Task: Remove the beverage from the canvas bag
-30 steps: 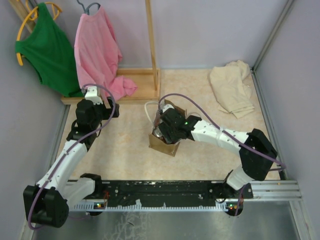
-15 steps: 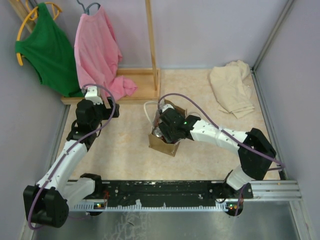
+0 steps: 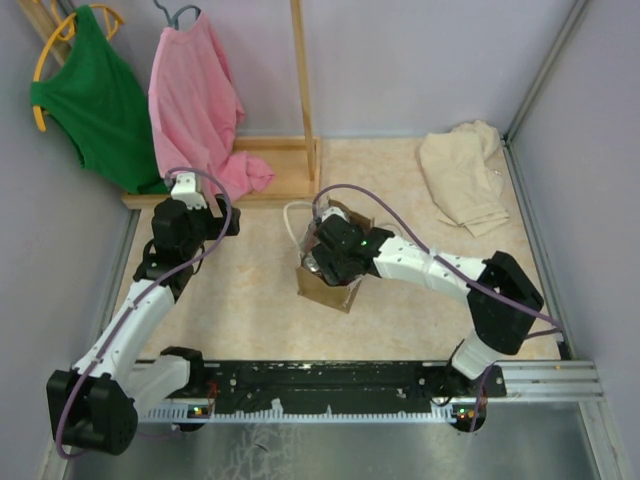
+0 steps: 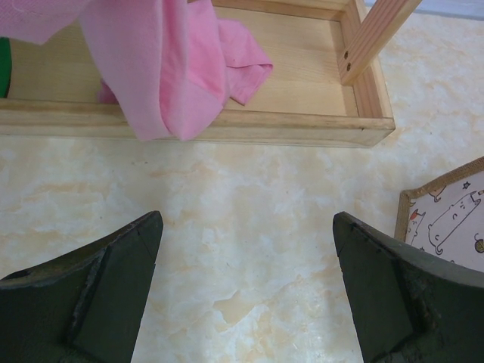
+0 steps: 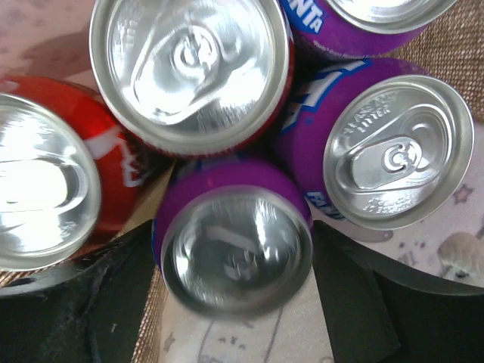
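Centre of top view: canvas bag (image 3: 325,291), upright on marbled table (image 3: 240,300). Right gripper (image 3: 318,258) down in the bag's open mouth, arm stretched in from lower right of frame.

Right wrist view, looking straight down into bag: five cans, all upright, packed touching.
- Purple can (image 5: 234,249) at lower centre, top blurred, sitting between the two dark fingers (image 5: 113,302), one close against each side. Clamped or only straddling: cannot tell.
- Second purple can (image 5: 397,151) at right.
- Third purple can (image 5: 370,23) at top right, cut by frame edge.
- Red can (image 5: 45,189) at left edge.
- Other red can (image 5: 193,68) at top centre.

Tan weave of bag in upper right corner, cartoon-print lining along bottom.

Left gripper (image 3: 186,188) at left-centre of top view, near wooden rack base (image 3: 290,170), well apart from bag. Left wrist view: jaws spread wide, nothing between, only bare table below. Pink garment (image 4: 174,68) draped into rack base at upper left of that frame. Corner of bag at right edge.

Green garment (image 3: 90,100) hanging at upper left of top view. Cream cloth (image 3: 462,175) crumpled at upper right.
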You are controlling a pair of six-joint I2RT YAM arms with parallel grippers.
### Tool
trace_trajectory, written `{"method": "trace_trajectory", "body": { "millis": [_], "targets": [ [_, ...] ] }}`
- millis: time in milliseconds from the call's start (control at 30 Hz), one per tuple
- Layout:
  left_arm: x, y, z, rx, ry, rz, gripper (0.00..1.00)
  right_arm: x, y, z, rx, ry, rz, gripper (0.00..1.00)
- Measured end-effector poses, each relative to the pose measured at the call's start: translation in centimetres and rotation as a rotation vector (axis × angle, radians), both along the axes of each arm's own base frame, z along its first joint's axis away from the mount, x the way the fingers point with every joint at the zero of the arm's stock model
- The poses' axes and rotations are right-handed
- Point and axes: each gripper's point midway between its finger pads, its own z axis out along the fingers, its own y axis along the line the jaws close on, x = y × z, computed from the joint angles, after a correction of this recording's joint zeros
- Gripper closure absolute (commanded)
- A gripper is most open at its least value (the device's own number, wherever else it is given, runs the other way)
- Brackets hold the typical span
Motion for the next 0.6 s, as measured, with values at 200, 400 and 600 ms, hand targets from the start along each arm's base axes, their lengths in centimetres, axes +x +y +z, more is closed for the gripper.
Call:
{"method": "trace_trajectory", "body": {
  "millis": [200,400,600],
  "targets": [
    [0.0,-0.1,0.0,-0.006,0.001,-0.005,0.00,0.2,-0.3,-1.5,-0.039,0.021,-0.024,0.11],
    [-0.1,-0.3,0.0,-0.015,0.003,-0.010,0.00,0.3,-0.3,-1.5,-0.035,0.019,-0.030,0.29],
    [0.0,-0.5,-0.2,-0.023,0.010,-0.016,0.00,0.2,0.0,-1.4,-0.021,0.018,-0.039,1.00]
  ]
}}
